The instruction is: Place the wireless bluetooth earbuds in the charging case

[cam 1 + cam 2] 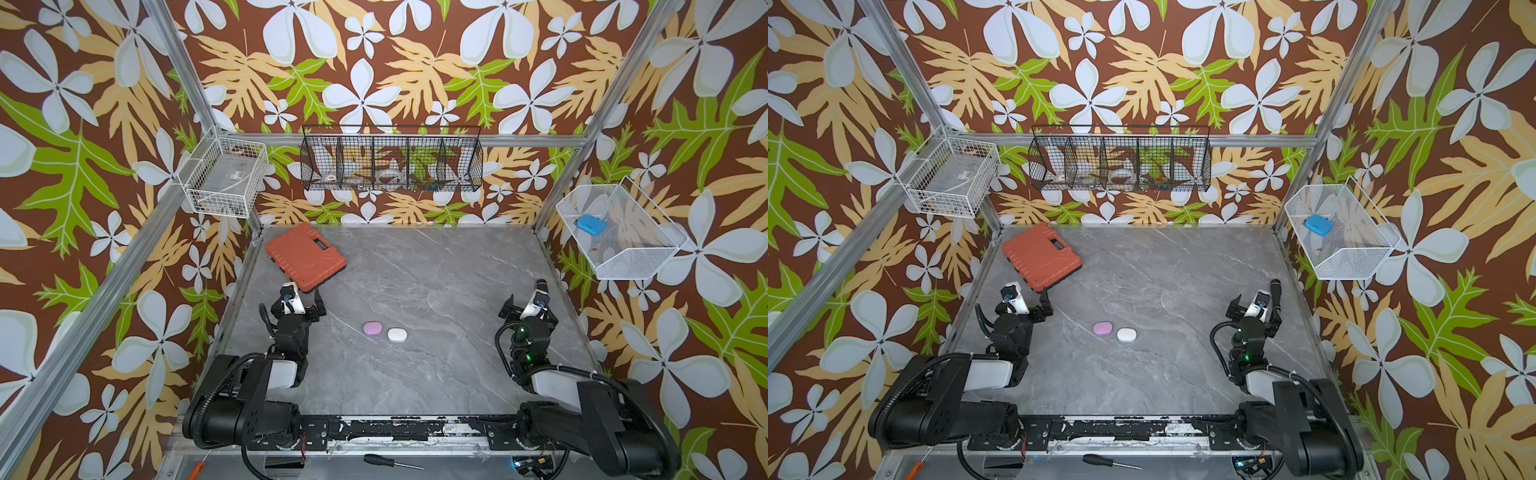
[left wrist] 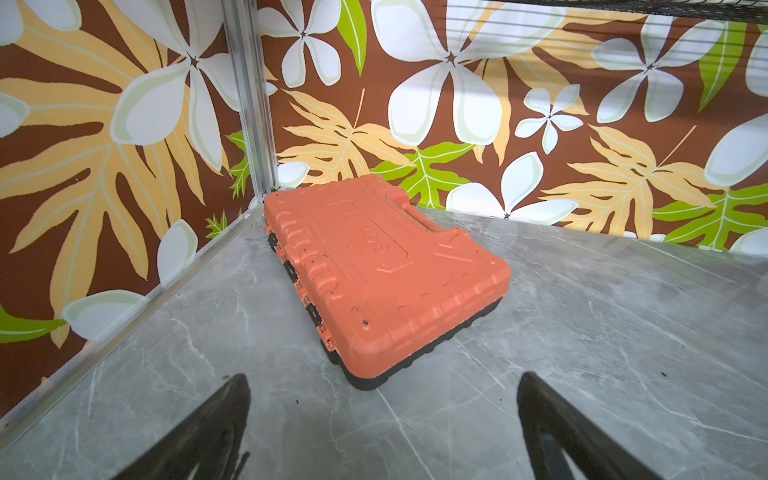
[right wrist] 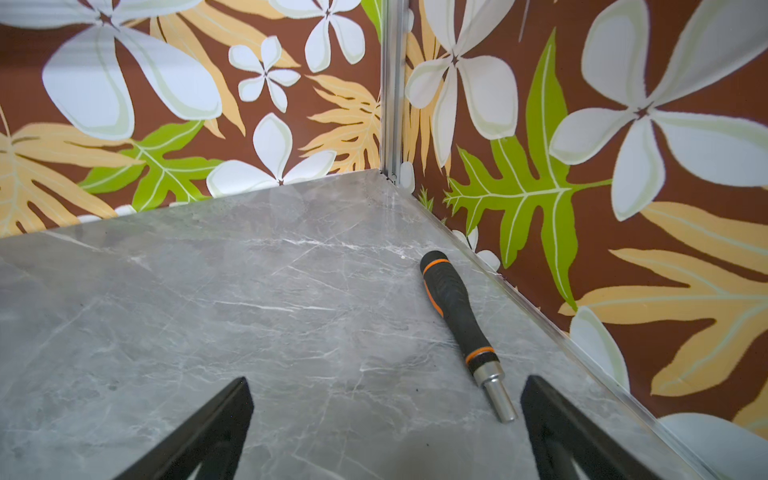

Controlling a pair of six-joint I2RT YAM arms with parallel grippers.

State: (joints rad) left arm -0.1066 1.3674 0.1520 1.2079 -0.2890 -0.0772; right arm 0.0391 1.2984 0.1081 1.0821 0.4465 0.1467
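Desk (image 1: 436, 291): grey marble, white veins. Lilac-pink charging case (image 1: 372, 328); white charging case (image 1: 397, 334). Toolbox (image 1: 305, 257): orange lid, black base. Screwdriver handle (image 3: 456, 309): black, orange bands.

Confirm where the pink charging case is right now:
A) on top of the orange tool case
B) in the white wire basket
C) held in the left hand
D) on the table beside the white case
D: in both top views the pink charging case lies on the grey table right beside the white case, while the left hand is open and empty.
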